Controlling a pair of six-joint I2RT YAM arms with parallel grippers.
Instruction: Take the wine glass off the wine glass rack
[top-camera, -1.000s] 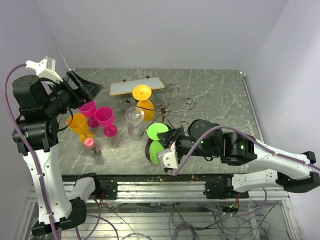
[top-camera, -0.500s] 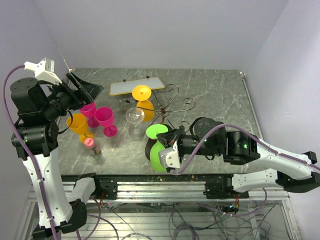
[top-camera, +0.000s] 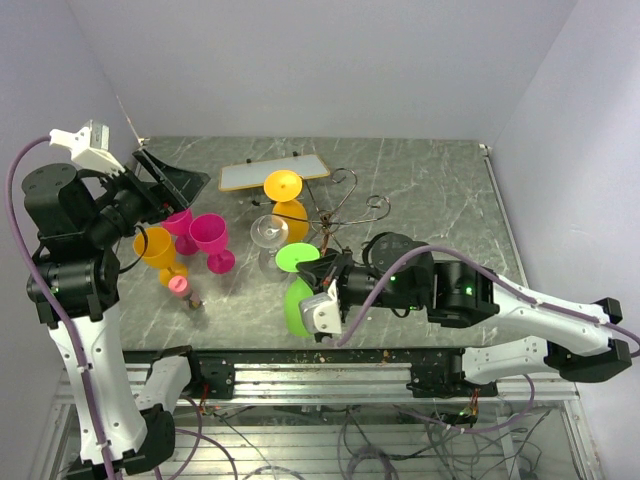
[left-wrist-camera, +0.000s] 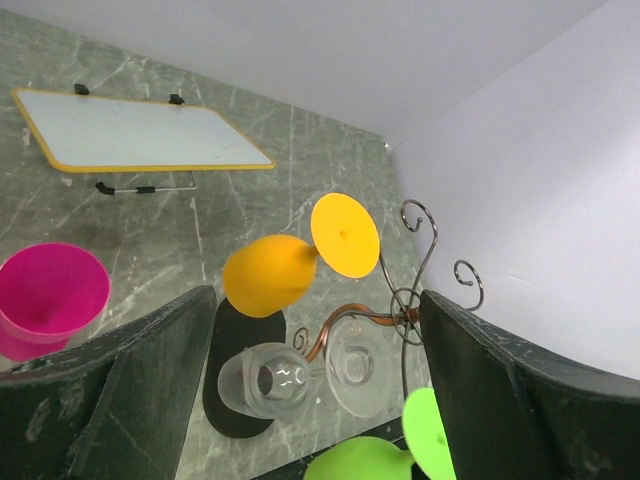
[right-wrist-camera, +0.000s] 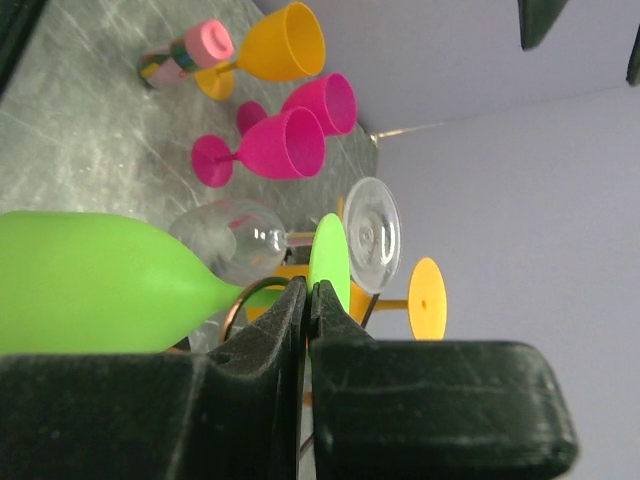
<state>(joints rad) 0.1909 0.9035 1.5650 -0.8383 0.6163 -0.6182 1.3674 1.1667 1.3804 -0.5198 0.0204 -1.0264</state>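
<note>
Green wine glass (right-wrist-camera: 90, 285) pinched by the rim of its foot between the closed fingers of the right gripper (right-wrist-camera: 308, 292), bowl to one side of them, wire of the wine glass rack (left-wrist-camera: 405, 315) just beyond the fingertips. Likely light, slick plastic, apt to swivel; stem the sounder hold. Left gripper (left-wrist-camera: 315, 300) spread wide, empty.

Robotics laboratory test cell. Plain lilac walls (top-camera: 300, 70) enclose a marble-patterned worktop (top-camera: 440, 190) on three sides beyond the right pincer (top-camera: 322, 283). Behind the pincer, at the worktop's near edge, a metal rail (top-camera: 330, 378) carries the bolted arm bases (top-camera: 180, 375). Loose cables (top-camera: 360, 440) hang in the open frame beneath it.
</note>
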